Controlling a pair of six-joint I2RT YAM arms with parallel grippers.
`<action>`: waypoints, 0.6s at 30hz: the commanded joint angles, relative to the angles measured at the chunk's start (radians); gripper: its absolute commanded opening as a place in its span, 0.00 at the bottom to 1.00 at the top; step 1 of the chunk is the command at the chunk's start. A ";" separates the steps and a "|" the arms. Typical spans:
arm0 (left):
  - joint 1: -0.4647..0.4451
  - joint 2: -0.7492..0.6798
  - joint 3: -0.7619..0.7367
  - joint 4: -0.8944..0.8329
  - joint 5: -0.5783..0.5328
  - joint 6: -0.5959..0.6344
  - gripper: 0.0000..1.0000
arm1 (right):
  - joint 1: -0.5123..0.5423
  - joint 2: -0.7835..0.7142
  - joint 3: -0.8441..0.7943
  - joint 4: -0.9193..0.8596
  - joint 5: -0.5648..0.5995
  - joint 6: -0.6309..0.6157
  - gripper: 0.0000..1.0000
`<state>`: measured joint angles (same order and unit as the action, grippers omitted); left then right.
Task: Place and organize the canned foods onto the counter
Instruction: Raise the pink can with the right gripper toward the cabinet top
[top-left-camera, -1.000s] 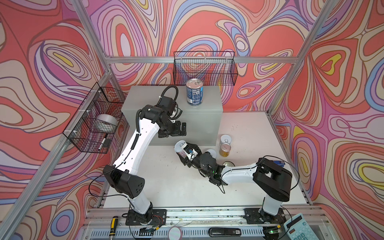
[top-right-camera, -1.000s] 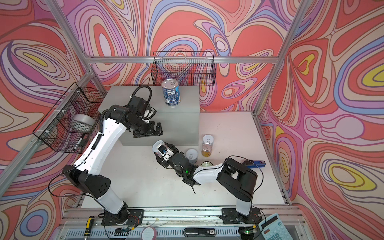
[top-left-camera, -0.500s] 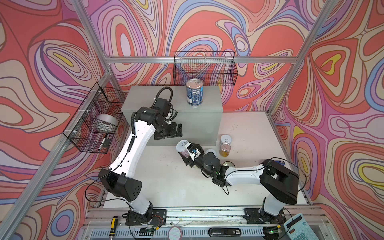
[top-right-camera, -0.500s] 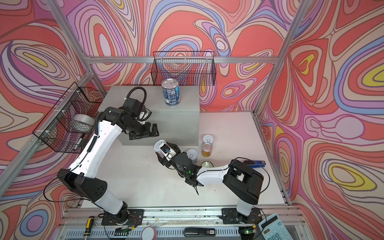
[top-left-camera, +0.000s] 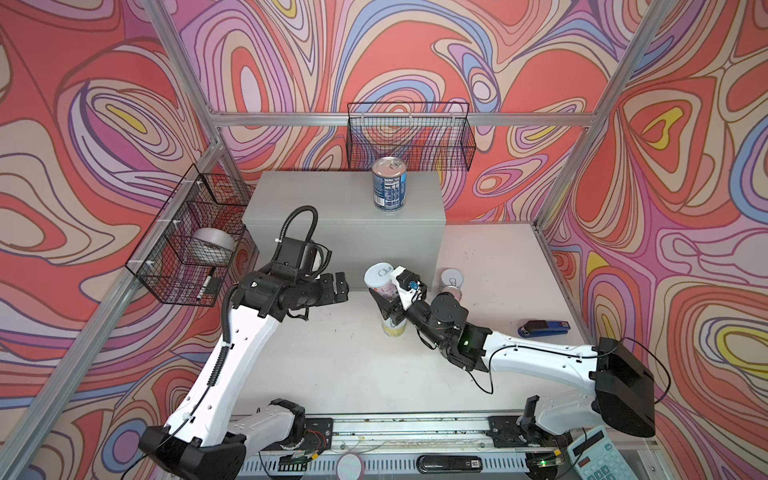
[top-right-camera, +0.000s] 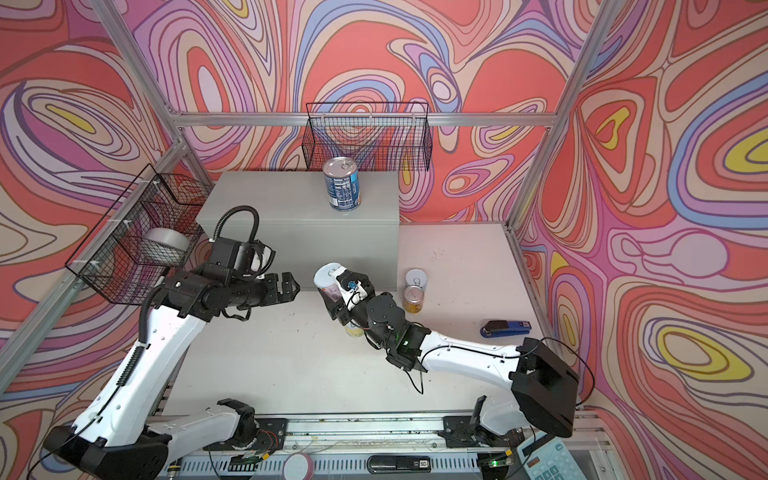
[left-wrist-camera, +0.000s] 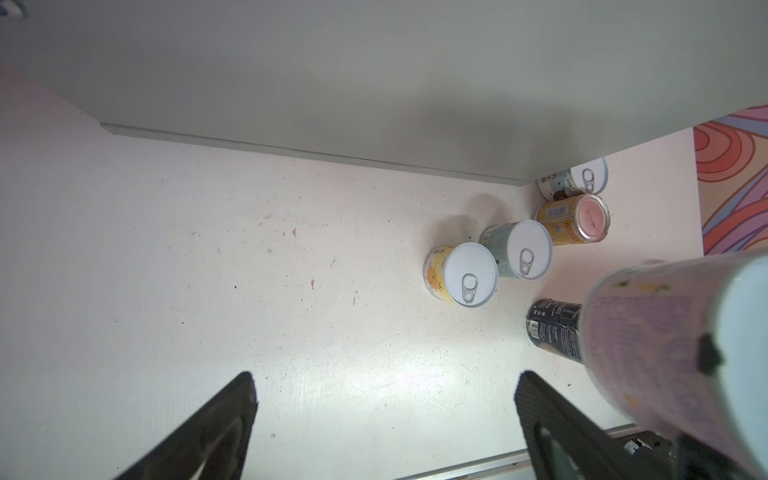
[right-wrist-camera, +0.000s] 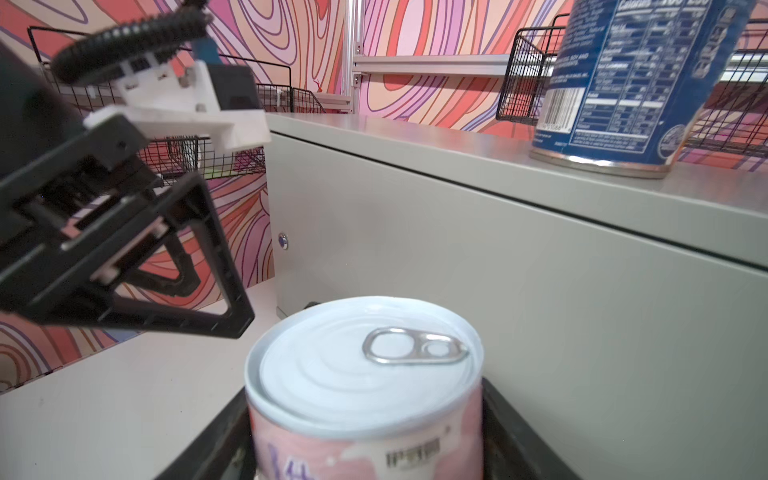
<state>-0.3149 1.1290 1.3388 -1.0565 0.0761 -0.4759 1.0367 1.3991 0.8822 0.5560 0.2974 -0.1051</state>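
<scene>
The right end effector (top-left-camera: 384, 296) grips the pink can (top-left-camera: 381, 282), hiding most of the yellow can (top-left-camera: 393, 328) beneath; the left end effector (top-left-camera: 341, 286) gapes empty

Bright, even overhead light; soft shadow below the counter (left-wrist-camera: 374, 83) front. Pink can (left-wrist-camera: 673, 345) blurred near lens, possibly motion; wrist-view edges bowed.
</scene>
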 joint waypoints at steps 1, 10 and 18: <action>0.003 -0.015 -0.054 0.056 -0.068 -0.039 1.00 | 0.004 -0.051 0.063 -0.010 -0.027 0.032 0.64; 0.003 -0.230 -0.374 0.261 -0.077 -0.087 1.00 | 0.003 -0.038 0.157 -0.057 -0.066 0.034 0.63; 0.004 -0.372 -0.561 0.377 -0.218 -0.057 1.00 | 0.003 0.038 0.289 -0.077 -0.143 0.040 0.61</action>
<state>-0.3141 0.7948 0.7971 -0.7700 -0.0891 -0.5270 1.0367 1.4220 1.1198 0.4179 0.2104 -0.0757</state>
